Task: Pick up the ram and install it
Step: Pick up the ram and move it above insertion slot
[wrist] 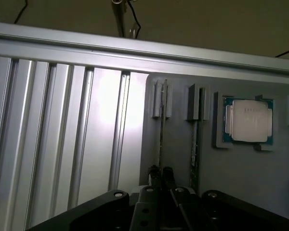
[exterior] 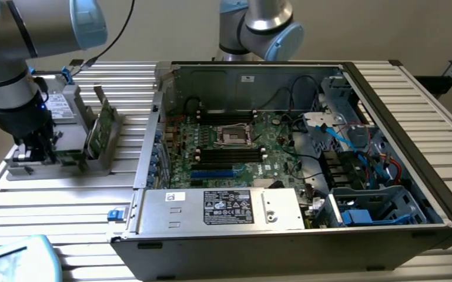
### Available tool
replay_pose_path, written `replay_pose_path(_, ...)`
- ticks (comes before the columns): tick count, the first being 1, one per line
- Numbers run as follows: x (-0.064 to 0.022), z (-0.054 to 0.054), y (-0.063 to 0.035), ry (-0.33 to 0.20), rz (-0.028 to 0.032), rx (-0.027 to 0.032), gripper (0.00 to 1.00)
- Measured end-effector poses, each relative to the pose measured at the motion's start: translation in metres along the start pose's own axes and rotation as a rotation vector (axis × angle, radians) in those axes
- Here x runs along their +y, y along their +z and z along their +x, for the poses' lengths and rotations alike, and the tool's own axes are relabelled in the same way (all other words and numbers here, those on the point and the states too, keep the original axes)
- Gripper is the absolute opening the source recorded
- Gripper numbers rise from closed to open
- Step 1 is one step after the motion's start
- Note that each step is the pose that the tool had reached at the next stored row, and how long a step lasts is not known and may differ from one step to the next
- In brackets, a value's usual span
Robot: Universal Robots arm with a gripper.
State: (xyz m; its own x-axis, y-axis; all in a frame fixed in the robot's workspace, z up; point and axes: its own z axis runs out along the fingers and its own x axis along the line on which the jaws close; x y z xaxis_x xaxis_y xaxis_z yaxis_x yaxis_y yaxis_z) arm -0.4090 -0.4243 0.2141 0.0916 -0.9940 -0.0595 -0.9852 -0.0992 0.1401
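In the wrist view the ram [wrist: 162,125] shows edge-on as a thin dark line, standing upright in a slot of the grey holder [wrist: 241,178]. My gripper [wrist: 161,175] sits around its middle, with both fingertips pressed against the board's two faces. In the exterior view my gripper [exterior: 45,153] reaches straight down onto the left side of the holder [exterior: 92,167], and it hides the ram there. The open computer case [exterior: 288,153] lies to the exterior view's right, its motherboard showing dark memory slots [exterior: 226,154].
A second green board [wrist: 196,139] stands in the neighbouring slot, and a tall green card [exterior: 101,123] rises from the holder. A silver CPU [wrist: 248,120] lies in the holder's recess. A second arm [exterior: 261,26] stands behind the case. The slatted table [exterior: 61,200] runs underneath.
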Motion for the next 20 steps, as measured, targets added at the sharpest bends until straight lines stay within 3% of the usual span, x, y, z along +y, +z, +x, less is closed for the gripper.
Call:
replay_pose_path(5, -0.0005, 0.000, -0.0062, 0.000, -0.0043, -0.0006, 0.14)
replay_pose_path(9, 0.0009, -0.001, -0.0170, 0.000, -0.0094, -0.0011, 0.14)
replay_pose_path(15, 0.0037, -0.001, -0.0428, 0.001, -0.0181, -0.0019, 0.14)
replay_pose_path(20, -0.0012, -0.001, -0.0665, 0.001, -0.0261, -0.0027, 0.14)
